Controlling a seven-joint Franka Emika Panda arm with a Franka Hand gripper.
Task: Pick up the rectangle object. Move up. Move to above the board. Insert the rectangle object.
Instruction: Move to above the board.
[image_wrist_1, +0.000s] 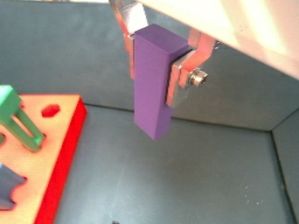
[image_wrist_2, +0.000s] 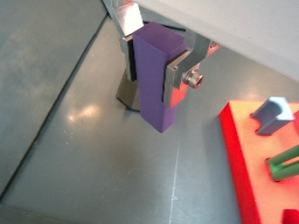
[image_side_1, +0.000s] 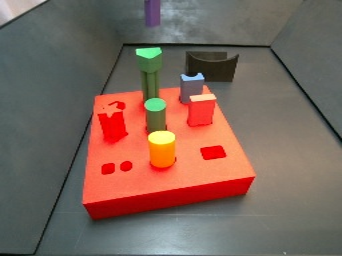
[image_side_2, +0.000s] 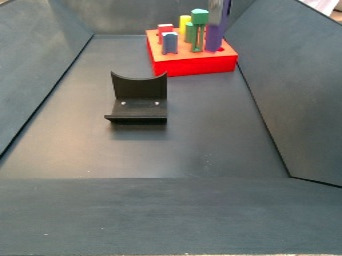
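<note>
**Inspector:** State of the gripper (image_wrist_1: 162, 54)?

**Assistant:** Closed on the bar (image_wrist_1: 152, 83). In both wrist views the silver fingers (image_wrist_2: 183, 72) clamp its upper part, and the purple bar (image_wrist_2: 158, 80) hangs below them, well clear of the grey floor. Its long axis looks near vertical.

**Inspector:** Where is the board?

**Assistant:** In a wrist view the board (image_wrist_1: 65, 157) lies off to one side of the bar's lower end, not beneath it. In a side view only the bar's tip (image_side_1: 152, 11) shows at the top edge, at about 12 o'clock from the board (image_side_1: 174, 180) and beyond its far side.

**Inspector:** Judgement?

**Assistant:** Pick and lift appear done. Travel to above the board is not complete. The bar must be carried sideways over the red top before any descent. Which hole suits it, I cannot tell.

**Inspector:** Anything else nearby?

**Assistant:** The fixture (image_side_2: 136, 98) stands on the floor, well apart from the board.
</note>
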